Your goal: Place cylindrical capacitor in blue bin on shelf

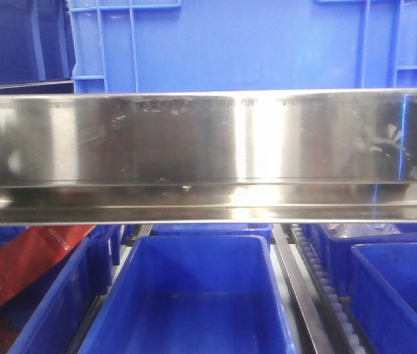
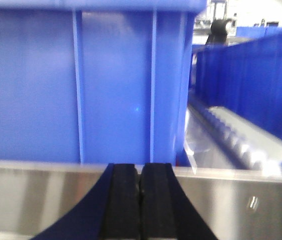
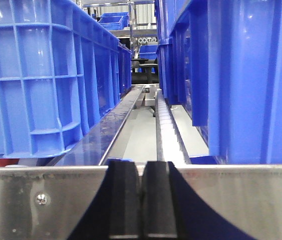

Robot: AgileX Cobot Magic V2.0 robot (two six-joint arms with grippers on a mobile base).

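Wrist views show both the left pincer point(image 2: 140, 200) and right pincer point(image 3: 141, 200) closed empty, facing the shelf point(image 1: 208, 147); capacitor unseen.

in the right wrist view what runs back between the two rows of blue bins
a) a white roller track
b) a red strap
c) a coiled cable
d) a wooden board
a: the right wrist view shows a white roller track leading away between the blue bins, starting just behind the steel front rail, with the right gripper jaws pressed together in front.
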